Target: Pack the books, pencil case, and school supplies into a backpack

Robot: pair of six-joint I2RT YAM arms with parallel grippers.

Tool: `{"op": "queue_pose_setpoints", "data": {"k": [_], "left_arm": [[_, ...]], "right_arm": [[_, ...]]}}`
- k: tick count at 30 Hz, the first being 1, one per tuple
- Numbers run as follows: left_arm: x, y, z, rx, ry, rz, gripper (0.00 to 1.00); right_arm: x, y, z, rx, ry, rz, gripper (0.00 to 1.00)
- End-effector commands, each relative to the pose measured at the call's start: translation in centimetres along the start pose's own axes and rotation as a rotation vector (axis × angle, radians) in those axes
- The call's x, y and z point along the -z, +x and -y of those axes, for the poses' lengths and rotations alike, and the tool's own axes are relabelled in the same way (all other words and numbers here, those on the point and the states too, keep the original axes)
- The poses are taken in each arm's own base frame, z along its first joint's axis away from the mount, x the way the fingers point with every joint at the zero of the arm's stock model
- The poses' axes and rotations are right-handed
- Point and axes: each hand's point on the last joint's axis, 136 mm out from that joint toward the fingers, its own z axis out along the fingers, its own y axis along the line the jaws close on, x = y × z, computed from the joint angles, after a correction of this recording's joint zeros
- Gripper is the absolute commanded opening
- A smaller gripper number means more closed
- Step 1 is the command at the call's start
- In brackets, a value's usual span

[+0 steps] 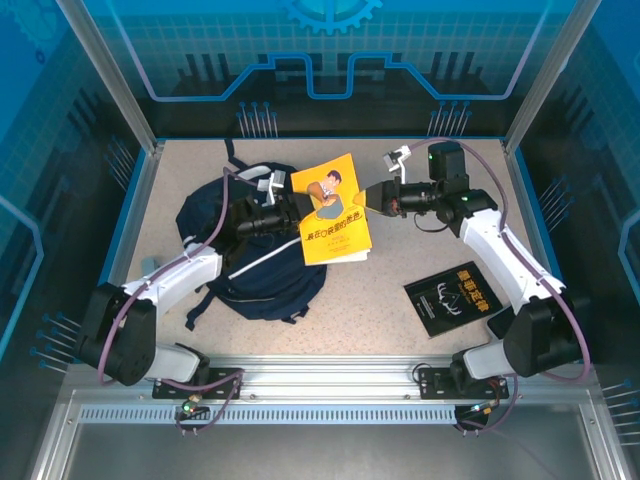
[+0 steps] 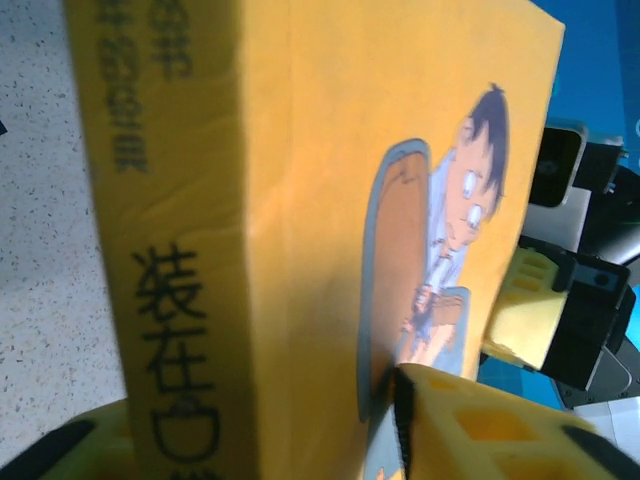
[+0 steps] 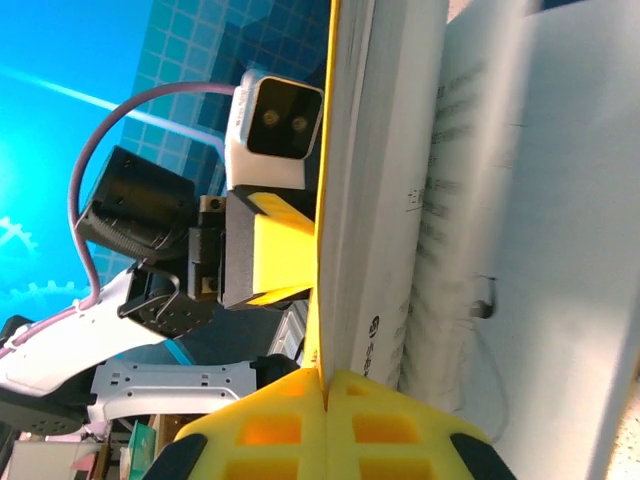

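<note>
- While it hangs in the air above the table (image 1: 400, 262) in the top view, the yellow book (image 1: 335, 215) stands between the two arms, with its cover to the camera and its left edge over the backpack (image 1: 255, 275). The left gripper (image 1: 297, 208) meets the book's left edge and the right gripper (image 1: 362, 200) meets its right edge. The backpack lies flat on the left half of the table. The black book (image 1: 458, 298) lies flat on the right half, well apart from the backpack.
- In the left wrist view, the yellow book (image 2: 300, 200) passes between this gripper's fingers (image 2: 480, 430). The jaws are about half closed, and a pad lies against the book on each side, so they hold it. Beyond the far edge of the book a yellow pad of the right gripper (image 2: 545, 310) is seen.
- In the right wrist view, the right gripper (image 3: 325, 385) has its jaws pressed fully together on the thin yellow cover. The white pages (image 3: 470, 200) hang loose on the right of it. A yellow pad of the left gripper (image 3: 275, 250) lies flat against the cover from the left.
</note>
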Motion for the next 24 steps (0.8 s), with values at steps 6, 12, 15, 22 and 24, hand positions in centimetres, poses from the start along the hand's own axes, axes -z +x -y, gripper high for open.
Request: {"op": "queue_pose_setpoints", "data": {"k": [6,12,15,22,24], "left_arm": [[1.1,-0.9,1.9,-0.067,0.051,0.052,0.15],[3.3,-3.4,1.7,-0.077,-0.003,0.212,0.1],[5.4,-5.0,1.5,-0.09,-0.09,0.343,0.1],[9.2,-7.2,2.8,-0.082,-0.135,0.586,0.09],[9.8,-7.6,3.0,-0.07,-0.131,0.625,0.08]], "right_arm": [[1.1,-0.6,3.9,-0.105,0.124,0.065,0.35],[2.0,-0.3,6.4,-0.215,0.186,0.171,0.87],[1.2,-0.3,5.7,-0.191,0.142,0.203,1.0],[-3.6,0.5,2.4,-0.214,-0.005,0.181,1.0],[-5.0,0.3,1.2,-0.224,-0.06,0.189,1.0]]}}
